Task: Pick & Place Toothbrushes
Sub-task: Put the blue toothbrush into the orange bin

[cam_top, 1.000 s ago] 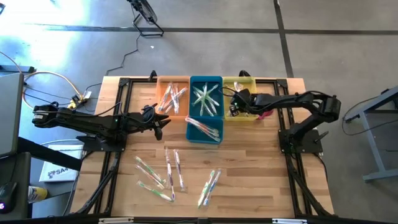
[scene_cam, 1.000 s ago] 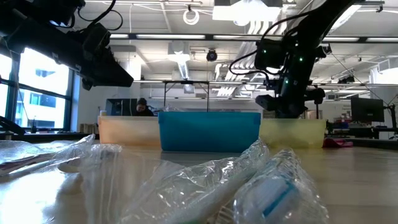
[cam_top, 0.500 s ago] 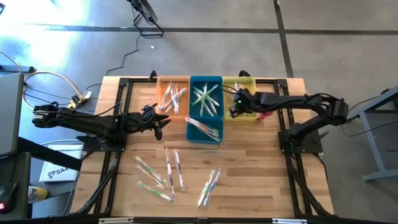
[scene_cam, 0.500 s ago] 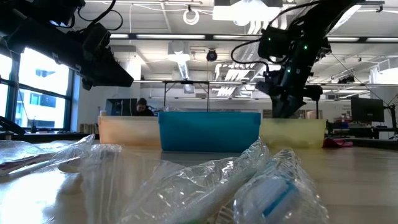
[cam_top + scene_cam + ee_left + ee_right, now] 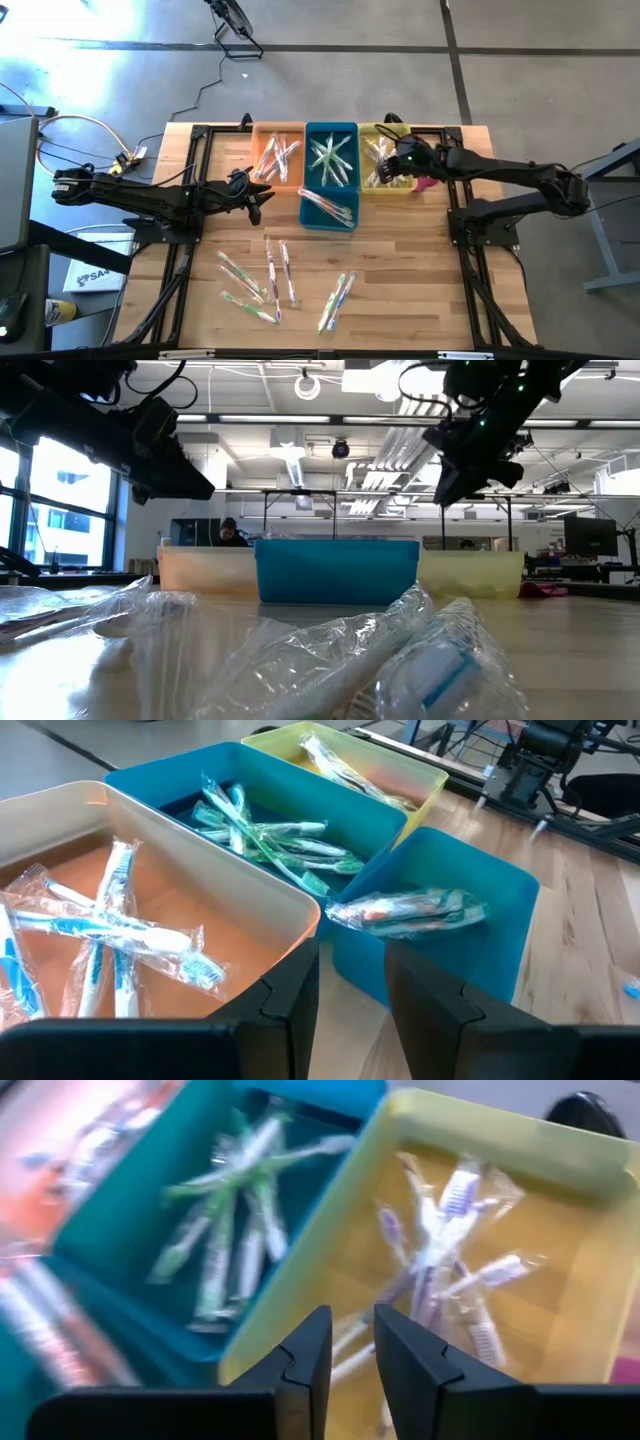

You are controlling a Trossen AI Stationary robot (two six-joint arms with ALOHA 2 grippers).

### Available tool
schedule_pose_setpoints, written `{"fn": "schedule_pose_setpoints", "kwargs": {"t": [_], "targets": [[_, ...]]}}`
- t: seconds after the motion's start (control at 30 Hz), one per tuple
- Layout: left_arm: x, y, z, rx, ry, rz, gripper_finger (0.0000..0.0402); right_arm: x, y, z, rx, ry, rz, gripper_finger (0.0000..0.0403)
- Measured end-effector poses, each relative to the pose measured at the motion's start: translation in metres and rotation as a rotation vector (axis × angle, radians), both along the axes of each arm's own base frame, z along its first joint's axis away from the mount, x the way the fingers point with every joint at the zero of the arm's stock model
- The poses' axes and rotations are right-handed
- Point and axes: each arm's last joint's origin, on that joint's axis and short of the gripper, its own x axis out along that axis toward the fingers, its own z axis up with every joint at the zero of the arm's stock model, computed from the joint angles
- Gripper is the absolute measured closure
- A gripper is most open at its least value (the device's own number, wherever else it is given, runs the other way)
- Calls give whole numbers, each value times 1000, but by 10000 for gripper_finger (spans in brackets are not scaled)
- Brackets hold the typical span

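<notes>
Four bins stand at the table's far side: orange (image 5: pixel 278 158), teal (image 5: pixel 331 160), yellow (image 5: pixel 384 160), and a smaller blue one (image 5: pixel 328 215) in front. Wrapped toothbrushes lie in each: white-blue ones (image 5: pixel 110 935), green ones (image 5: pixel 270 830), purple-white ones (image 5: pixel 450 1270). One wrapped bundle (image 5: pixel 405 910) rests across the small blue bin's rim. More toothbrushes (image 5: pixel 262 280) lie loose on the near table. My right gripper (image 5: pixel 348 1330) hovers nearly closed above the yellow bin. My left gripper (image 5: pixel 352 960) hangs open and empty beside the orange bin.
A pink cloth (image 5: pixel 428 183) lies right of the yellow bin. Black frame rails (image 5: pixel 190 200) run along both table sides. In the low view, crinkled wrappers (image 5: pixel 400 660) fill the foreground. The loose toothbrushes (image 5: pixel 338 300) spread over the near half of the wood top.
My right gripper has risen out of the yellow bin and drawn back a little toward the table's right edge, tipping to a shallower slant. The toothbrushes in the yellow bin now show uncovered.
</notes>
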Motion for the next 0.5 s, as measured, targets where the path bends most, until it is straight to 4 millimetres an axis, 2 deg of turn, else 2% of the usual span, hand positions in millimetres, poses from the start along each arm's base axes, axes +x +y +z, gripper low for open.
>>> {"fn": "schedule_pose_setpoints", "kwargs": {"t": [0.17,0.33,0.5], "targets": [[0,0,0,16,7,-4,289,4,13,11,41,-119,128,333],[0,0,0,16,7,-4,289,22,31,20,74,-275,334,333],[0,0,0,16,7,-4,289,41,53,33,-7,-429,574,333]]}}
